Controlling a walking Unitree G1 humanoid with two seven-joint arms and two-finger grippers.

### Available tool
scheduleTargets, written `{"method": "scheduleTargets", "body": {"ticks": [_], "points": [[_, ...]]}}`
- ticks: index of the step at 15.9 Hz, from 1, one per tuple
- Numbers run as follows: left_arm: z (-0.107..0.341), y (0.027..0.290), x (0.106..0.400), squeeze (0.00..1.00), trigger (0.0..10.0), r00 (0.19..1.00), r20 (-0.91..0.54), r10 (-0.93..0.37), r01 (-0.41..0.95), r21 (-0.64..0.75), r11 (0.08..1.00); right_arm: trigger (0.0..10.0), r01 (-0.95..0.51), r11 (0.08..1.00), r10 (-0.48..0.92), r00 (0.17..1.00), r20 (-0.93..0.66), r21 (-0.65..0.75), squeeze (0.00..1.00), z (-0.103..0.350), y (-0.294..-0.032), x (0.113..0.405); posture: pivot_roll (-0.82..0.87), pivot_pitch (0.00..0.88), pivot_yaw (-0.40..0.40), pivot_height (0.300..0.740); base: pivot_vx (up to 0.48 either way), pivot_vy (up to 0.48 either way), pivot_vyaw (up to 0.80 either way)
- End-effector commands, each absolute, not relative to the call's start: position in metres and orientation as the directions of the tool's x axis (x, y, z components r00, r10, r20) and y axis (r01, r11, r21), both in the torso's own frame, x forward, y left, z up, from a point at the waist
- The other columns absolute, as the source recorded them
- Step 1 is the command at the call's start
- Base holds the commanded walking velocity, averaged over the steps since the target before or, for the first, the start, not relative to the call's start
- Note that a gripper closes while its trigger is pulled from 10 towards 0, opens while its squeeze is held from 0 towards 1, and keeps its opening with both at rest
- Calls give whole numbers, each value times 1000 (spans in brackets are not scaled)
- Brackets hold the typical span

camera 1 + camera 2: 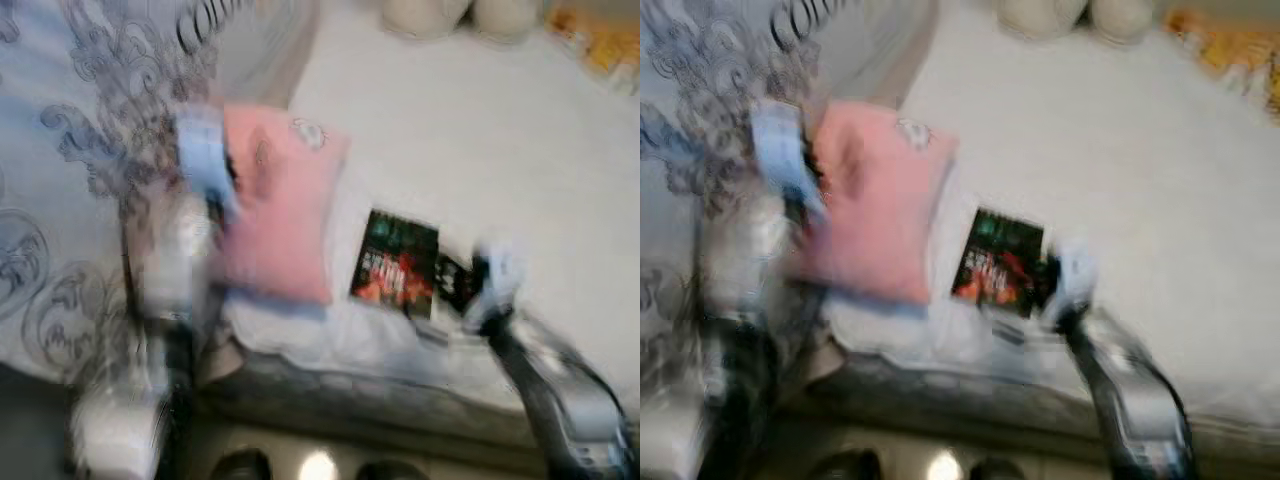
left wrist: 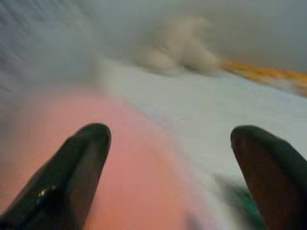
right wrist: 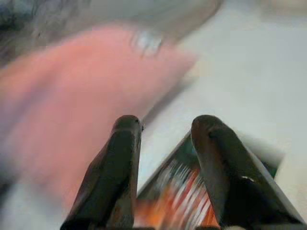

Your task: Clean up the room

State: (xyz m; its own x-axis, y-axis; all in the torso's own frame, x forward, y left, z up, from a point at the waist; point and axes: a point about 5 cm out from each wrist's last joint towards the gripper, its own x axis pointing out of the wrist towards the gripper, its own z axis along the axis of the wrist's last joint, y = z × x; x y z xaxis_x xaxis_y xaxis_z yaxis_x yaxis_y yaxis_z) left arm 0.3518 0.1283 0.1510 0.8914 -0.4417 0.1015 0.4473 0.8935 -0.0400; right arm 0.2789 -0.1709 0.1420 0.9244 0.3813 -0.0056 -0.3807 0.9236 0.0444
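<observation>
All views are blurred by motion. A pink pillow (image 1: pixel 275 215) lies on the white bed sheet (image 1: pixel 480 150) near the bed's front edge. Just to its right lies a dark book (image 1: pixel 400 262) with a red and green cover. My left gripper (image 1: pixel 222 175) is at the pillow's left edge. In the left wrist view that gripper (image 2: pixel 170 139) is open wide with the pillow (image 2: pixel 129 182) under it. My right gripper (image 1: pixel 468 282) is at the book's right edge. In the right wrist view its fingers (image 3: pixel 125 143) stand slightly apart over the book (image 3: pixel 182 201), holding nothing.
A grey-and-white patterned quilt (image 1: pixel 60 150) covers the bed's left side. Cream plush shapes (image 1: pixel 450 12) and a yellow-orange item (image 1: pixel 600 40) sit at the far edge. The grey bed edge (image 1: pixel 350 400) runs along the front.
</observation>
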Motion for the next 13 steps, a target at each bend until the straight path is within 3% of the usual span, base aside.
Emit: {"method": "scheduleTargets", "body": {"ticks": [1,4,7,8,10,13], "points": [[182,127,362,0,10000,838,171,-518,522,20,853,10000,-383,923,383,924,1,32,0,140,-168,278,-43,0,-12,740,0,0,0],[178,123,367,0,10000,817,123,-564,562,54,825,10000,-410,912,411,912,-4,12,0,140,-171,277,-55,0,8,740,0,0,0],[169,132,337,0,10000,835,69,-546,546,17,837,10000,-374,927,374,927,20,12,0,137,-174,279,-58,0,21,740,0,0,0],[142,151,323,0,10000,903,-3,-430,430,-13,903,10000,-345,939,345,939,1,18,0,128,-176,274,-59,0,30,740,0,0,0],[112,172,296,0,10000,950,-81,-302,298,-51,953,10000,-316,949,316,948,-27,13,0,117,-174,265,-58,0,21,740,0,0,0],[101,169,266,0,10000,957,-119,-266,259,-69,963,10000,-285,957,286,958,-19,45,0,114,-172,258,-44,0,-6,740,0,0,0]]}}
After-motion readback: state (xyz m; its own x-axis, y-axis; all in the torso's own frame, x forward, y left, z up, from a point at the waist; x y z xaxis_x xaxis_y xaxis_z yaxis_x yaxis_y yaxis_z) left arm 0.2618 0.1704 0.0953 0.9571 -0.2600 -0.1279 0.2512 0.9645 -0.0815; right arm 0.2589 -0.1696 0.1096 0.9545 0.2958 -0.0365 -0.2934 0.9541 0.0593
